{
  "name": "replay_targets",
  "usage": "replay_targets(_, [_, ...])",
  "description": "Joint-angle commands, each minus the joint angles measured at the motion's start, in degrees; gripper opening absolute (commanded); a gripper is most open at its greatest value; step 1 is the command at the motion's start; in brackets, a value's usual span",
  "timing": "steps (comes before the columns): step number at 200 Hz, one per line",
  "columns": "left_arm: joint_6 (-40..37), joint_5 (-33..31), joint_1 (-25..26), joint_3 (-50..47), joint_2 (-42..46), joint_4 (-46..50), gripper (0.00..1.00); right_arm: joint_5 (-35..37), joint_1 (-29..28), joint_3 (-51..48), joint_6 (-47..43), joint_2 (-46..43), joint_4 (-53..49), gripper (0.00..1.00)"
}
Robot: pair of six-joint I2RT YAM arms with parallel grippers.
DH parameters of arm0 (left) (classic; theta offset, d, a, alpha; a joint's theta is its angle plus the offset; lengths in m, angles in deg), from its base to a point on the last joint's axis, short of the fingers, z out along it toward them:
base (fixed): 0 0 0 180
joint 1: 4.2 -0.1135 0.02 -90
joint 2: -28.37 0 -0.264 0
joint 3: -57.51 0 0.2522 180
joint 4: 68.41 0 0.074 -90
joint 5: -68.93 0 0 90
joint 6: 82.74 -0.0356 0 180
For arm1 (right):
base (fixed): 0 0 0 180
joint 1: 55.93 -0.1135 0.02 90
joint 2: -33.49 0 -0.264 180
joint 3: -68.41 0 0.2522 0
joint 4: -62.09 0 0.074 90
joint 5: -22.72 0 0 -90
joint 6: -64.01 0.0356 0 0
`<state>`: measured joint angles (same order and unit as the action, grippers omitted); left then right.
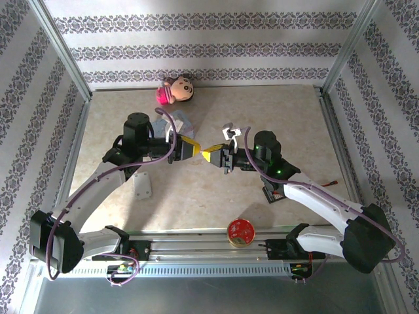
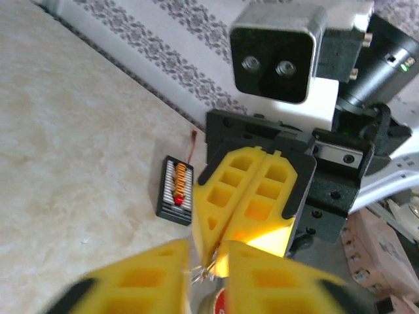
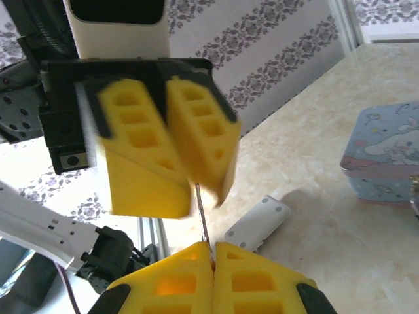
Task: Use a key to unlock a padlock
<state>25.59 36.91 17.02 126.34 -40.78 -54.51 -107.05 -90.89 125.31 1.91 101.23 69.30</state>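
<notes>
right gripper (image 3: 213, 252) fingers pressed together, pinching thin metal key (image 3: 202, 216) by its end. left gripper (image 3: 190, 183) tip to tip with it, fingers slightly parted, blurred. padlock too small to pick out. risk: shallow pinch, key could swivel or drop. pale blue box (image 3: 386, 157) lid shut, contents hidden. red round tin (image 1: 241, 231) lid on.

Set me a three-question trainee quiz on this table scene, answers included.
1. True or false: the right tool is shut on a thin metal key.
2. Which thing lies at the far edge of the table? A) red round tin B) pink doll C) black card
3. Fill in: the small white block lies nearest the ___ arm.
Key: 1 true; 2 B; 3 left.
</notes>
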Motion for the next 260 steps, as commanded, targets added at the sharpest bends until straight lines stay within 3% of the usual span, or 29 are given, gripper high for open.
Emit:
replay_targets(1, [3.6,-3.9,-1.9,-0.1,2.0,-5.9,0.69,1.7,1.7,1.2,1.7,-0.4,-1.5,0.0])
replay_targets(17, [4.4,-8.7,-1.9,0.0,2.8,-4.5,1.0,1.8,2.5,2.1,2.7,0.7,-2.8,0.0])
replay_targets(73, [3.4,-37.6,-1.9,1.4,4.7,8.6,0.99,6.5,3.5,4.4,4.6,5.4,-7.4,0.0])
replay_targets(104, [9.7,-55.9,-1.9,1.9,2.1,16.3,0.99,7.2,4.7,5.4,7.2,9.5,-8.1,0.0])
replay_targets(121, [14.0,-62.7,-1.8,0.6,0.5,17.6,0.99,7.3,5.2,6.0,8.8,12.1,-8.2,0.0])
replay_targets(171, [29.5,-74.2,1.4,-3.0,-4.7,16.7,0.99,8.3,6.5,7.3,11.0,17.7,-9.8,0.0])
replay_targets(222, [32.8,-83.5,7.2,1.8,-15.7,19.3,0.99,11.8,8.3,5.5,12.3,18.9,-11.6,0.0])
replay_targets(260, [37.5,-87.0,9.7,5.5,-23.8,21.9,0.99,12.3,9.9,3.1,12.6,18.3,-11.9,0.0])
